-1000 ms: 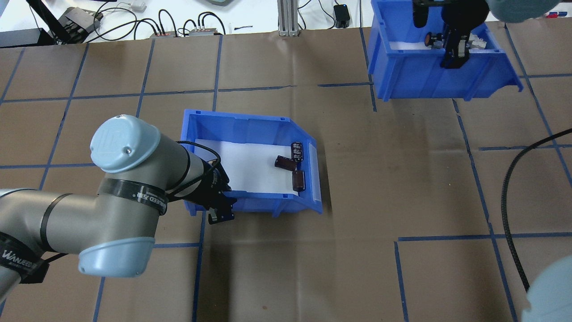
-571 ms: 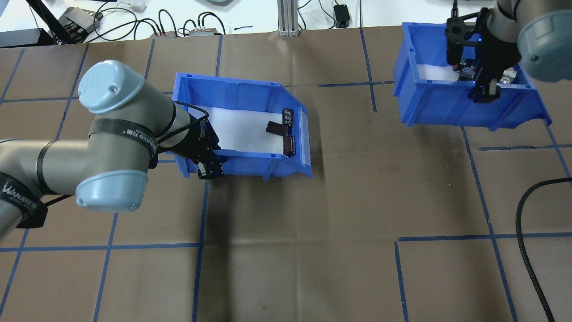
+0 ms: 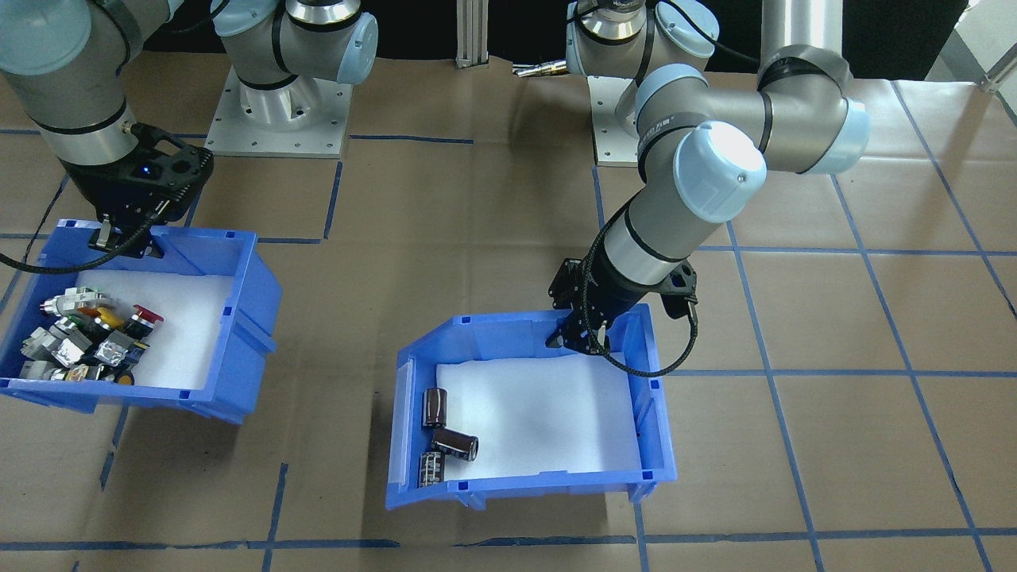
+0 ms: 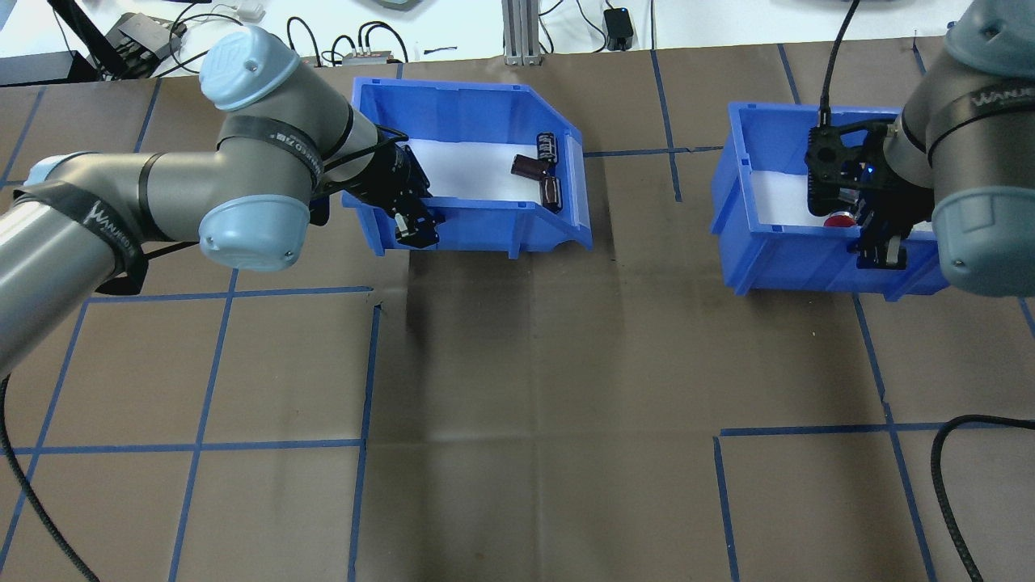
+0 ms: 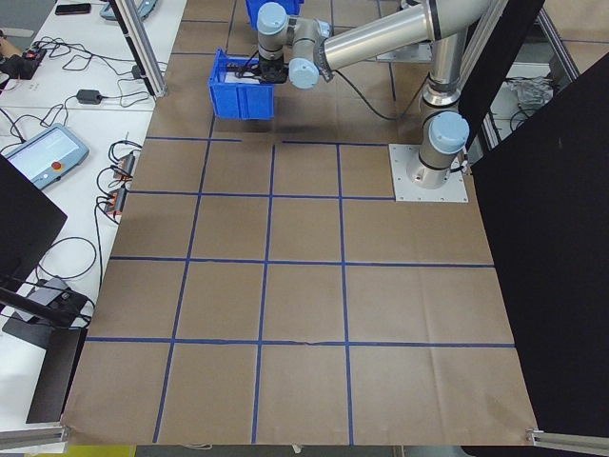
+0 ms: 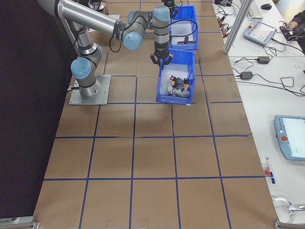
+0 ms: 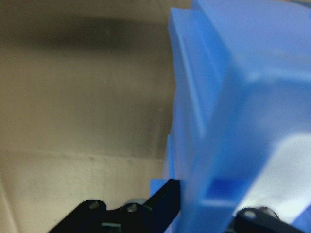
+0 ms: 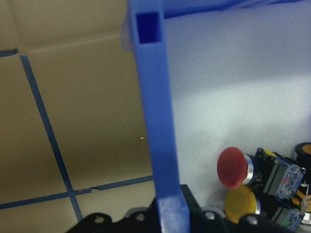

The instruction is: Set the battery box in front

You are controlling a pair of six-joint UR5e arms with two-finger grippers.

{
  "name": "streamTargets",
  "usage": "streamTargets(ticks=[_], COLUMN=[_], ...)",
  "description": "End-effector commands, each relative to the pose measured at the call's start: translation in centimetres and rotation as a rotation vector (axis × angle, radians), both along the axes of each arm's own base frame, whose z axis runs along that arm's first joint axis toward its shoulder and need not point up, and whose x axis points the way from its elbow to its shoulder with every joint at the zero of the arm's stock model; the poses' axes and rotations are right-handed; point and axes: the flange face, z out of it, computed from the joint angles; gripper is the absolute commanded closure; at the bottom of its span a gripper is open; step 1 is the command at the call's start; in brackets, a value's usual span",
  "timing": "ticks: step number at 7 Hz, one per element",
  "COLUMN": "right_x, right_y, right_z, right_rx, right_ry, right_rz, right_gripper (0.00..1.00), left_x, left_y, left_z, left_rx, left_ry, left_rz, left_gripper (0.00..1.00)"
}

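Left claw [image 4: 414, 226] clamped on near wall of blue plastic open-top battery box [image 4: 485, 214], far on brown-papered desk [image 4: 517, 364]; three dark cylinders [image 4: 540, 171] inside. Right claw [image 4: 880, 246] clamped on wall of blue switch bin [image 4: 776, 250].

The battery box [image 4: 485, 218] sits at the worktop's [image 4: 517, 388] far edge on the robot's left, three cylinders [image 4: 542, 170] in it (bunched at one end); the switch bin [image 4: 776, 259] lies well apart, rightward.
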Motion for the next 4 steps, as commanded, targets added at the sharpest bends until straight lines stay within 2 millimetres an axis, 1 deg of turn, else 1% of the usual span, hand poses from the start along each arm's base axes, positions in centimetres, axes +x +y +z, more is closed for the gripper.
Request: streamTargets(ticks=[1, 2, 3, 4], right_x=[0.0, 0.0, 0.0, -0.2], right_y=[0.5, 0.7, 0.6, 0.5], right_z=[-0.3, -0.7, -0.7, -0.8], right_rx=[0.012, 0.017, 0.013, 0.013], right_ry=[0.002, -0.001, 0.001, 0.001], right_rz=[0.061, 0.061, 0.061, 0.06], right_gripper=[1.0, 1.0, 1.0, 1.0], left_x=[-3.3, -4.6, -5.8, -6.3], left_y=[-3.7, -5.0, -5.4, -5.4], left_z=[-1.7, -3.6, -3.9, -4.3], left_rx=[-0.033, -0.034, -0.051, -0.049], left_ry=[0.026, 0.033, 0.043, 0.064], left_rz=[-0.017, -0.001, 0.004, -0.014], left_gripper=[1.0, 1.0, 1.0, 0.96])
